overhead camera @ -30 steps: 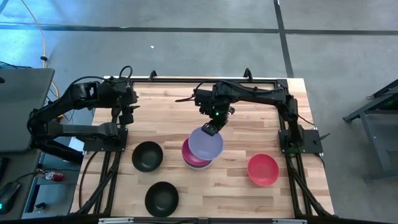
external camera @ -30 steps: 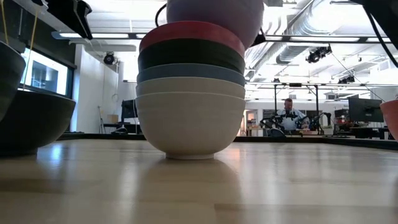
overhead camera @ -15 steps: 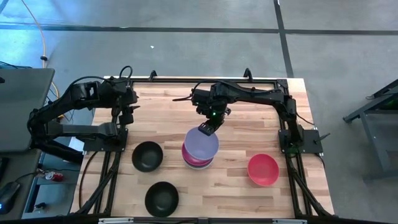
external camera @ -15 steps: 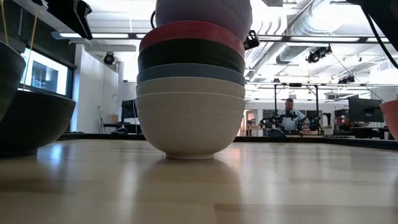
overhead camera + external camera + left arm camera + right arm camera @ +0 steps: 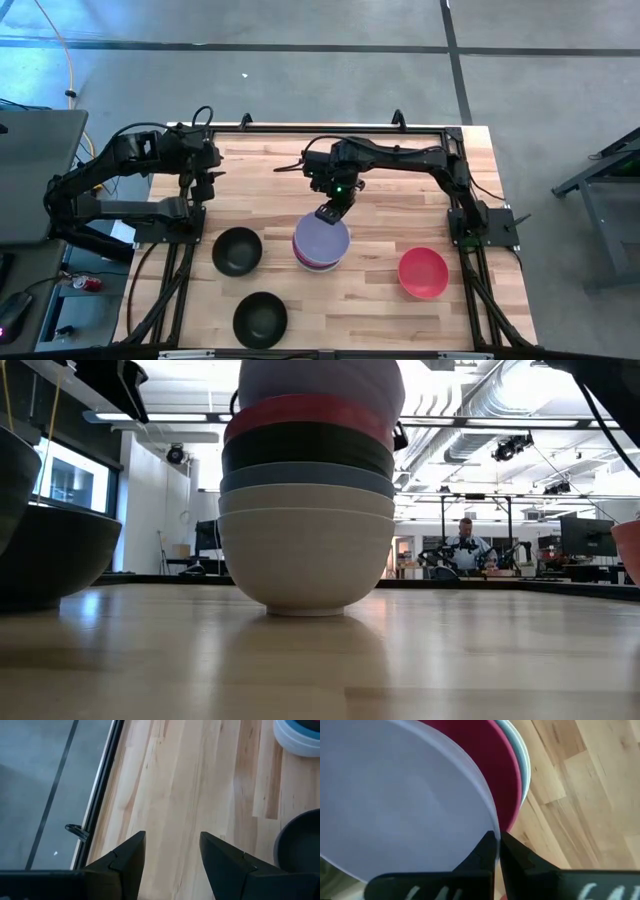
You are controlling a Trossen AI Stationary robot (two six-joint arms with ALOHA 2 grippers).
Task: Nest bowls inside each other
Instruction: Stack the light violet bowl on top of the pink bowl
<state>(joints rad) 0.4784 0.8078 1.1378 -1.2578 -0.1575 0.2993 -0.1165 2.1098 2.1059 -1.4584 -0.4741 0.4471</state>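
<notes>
right hand (image 5: 326,214) pinching lavender bowl (image 5: 322,240) rim | bowl plain, atop stack (image 5: 306,530)

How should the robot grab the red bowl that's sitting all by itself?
By its thin rim, coming from straight above. The small round red bowl sits upright and open on the wooden table, apart from the other bowls, so one finger can probably slip inside and one outside. The right end effector, closest, is shut on the lavender bowl.
</notes>
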